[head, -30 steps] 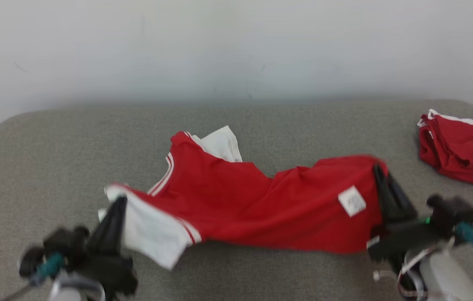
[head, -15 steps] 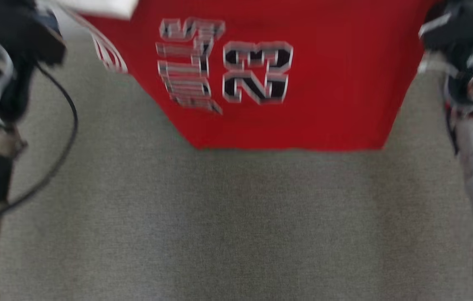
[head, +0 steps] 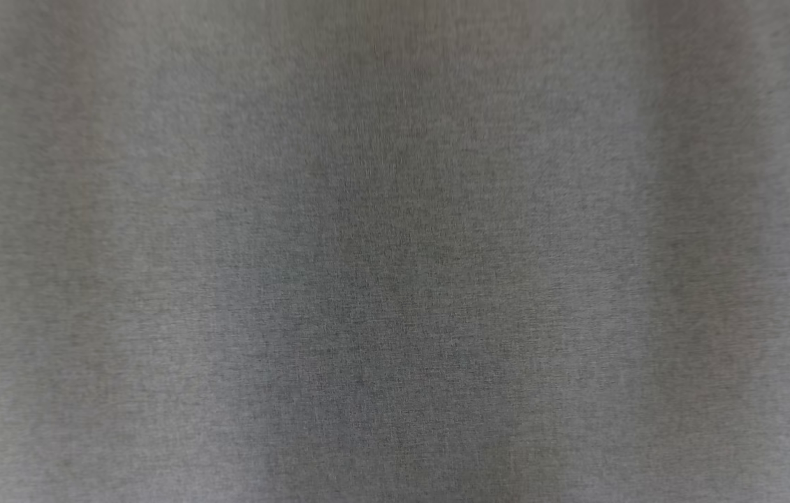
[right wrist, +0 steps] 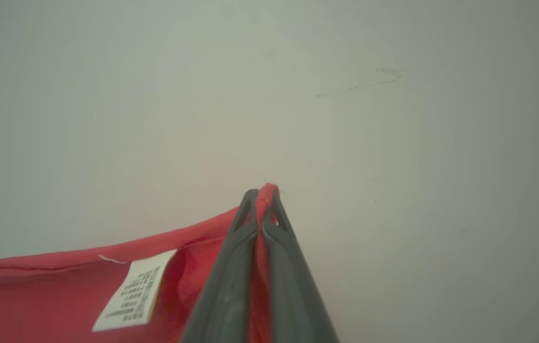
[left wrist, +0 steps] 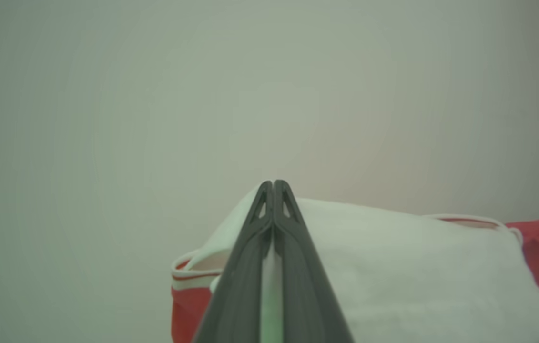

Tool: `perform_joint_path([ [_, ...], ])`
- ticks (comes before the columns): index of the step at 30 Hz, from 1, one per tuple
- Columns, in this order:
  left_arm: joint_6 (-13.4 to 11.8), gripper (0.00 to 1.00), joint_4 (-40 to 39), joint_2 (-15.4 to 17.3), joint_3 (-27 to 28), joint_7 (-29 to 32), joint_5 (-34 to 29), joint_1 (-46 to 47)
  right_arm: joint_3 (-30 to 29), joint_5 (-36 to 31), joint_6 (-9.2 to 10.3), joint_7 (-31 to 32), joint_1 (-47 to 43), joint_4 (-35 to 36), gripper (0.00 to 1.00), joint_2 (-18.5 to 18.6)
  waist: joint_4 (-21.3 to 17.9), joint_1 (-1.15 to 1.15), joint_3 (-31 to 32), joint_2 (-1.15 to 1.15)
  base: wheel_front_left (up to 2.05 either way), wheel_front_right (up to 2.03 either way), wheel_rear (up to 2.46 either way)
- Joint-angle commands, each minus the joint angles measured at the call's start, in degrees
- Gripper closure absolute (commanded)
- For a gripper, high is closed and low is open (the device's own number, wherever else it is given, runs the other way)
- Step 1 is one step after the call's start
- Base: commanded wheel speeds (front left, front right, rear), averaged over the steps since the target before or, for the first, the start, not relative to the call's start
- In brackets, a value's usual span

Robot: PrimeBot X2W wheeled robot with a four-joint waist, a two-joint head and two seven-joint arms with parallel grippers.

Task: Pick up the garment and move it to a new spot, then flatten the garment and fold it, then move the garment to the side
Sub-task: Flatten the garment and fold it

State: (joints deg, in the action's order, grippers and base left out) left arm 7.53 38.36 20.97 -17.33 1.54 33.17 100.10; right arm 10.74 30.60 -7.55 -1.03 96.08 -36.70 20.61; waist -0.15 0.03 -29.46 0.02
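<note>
Garment (right wrist: 35,295) held up btwn both hands vs pale wall (right wrist: 393,143): left hand (left wrist: 274,183) pinching white sleeve (left wrist: 393,267), right hand (right wrist: 262,193) pinching red hem (right wrist: 269,188). Thin tip grips; a jerk could prob. slip a corner.

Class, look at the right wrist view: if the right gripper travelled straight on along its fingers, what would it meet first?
Probably the pale wall. The right gripper, shut on the red garment, has nothing else ahead of its tips; how far off the wall lies is unclear.
</note>
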Motion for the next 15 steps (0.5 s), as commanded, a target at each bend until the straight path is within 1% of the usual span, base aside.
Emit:
perform_joint_path([
  [1, -0.13, 1.0, 1.14, -0.59, -0.52, -0.59, -0.08, 3.01, 0.49, -0.5, 0.17, -0.22, 2.01, -1.11, 1.0, -0.03, -0.05, -0.03, -4.94, -0.02, 0.0, 0.0, 0.0],
  [5, -0.13, 1.0, 5.32, -1.77, -2.57, -2.79, 0.68, 9.88, 2.03, -1.06, 0.17, -1.24, 8.17, -5.27, 1.0, 0.3, 0.49, -0.03, -6.94, -0.02, 0.0, 0.0, 0.0],
  [7, -0.13, 1.0, 7.34, -2.32, -3.38, -3.86, 1.17, 12.01, 2.71, -0.91, 0.17, -2.06, 9.83, -6.9, 1.0, 0.17, 0.83, -0.03, -7.6, -0.02, 0.0, 0.0, 0.0],
  [8, -0.13, 1.0, 9.16, -2.95, -4.65, -4.68, 1.72, 12.7, 3.58, -0.47, 0.17, -3.02, 11.08, -8.18, 1.0, -0.16, 1.01, -0.03, -8.17, -0.02, 0.0, 0.0, 0.0],
  [12, -0.12, 1.0, 11.18, -2.29, -6.57, -7.48, 3.87, 11.25, 5.77, 0.99, 0.17, -5.02, 10.49, -9.81, 1.0, -0.51, 0.82, -0.03, -8.64, -0.02, 0.0, 0.0, 0.0],
  [15, -0.12, 1.0, 11.49, -1.39, -7.57, -9.5, 5.63, 8.85, 8.04, 2.9, 0.17, -6.67, 7.79, -9.58, 1.0, 0.37, 0.52, -0.03, -8.02, -0.02, 0.0, 0.0, 0.0],
])
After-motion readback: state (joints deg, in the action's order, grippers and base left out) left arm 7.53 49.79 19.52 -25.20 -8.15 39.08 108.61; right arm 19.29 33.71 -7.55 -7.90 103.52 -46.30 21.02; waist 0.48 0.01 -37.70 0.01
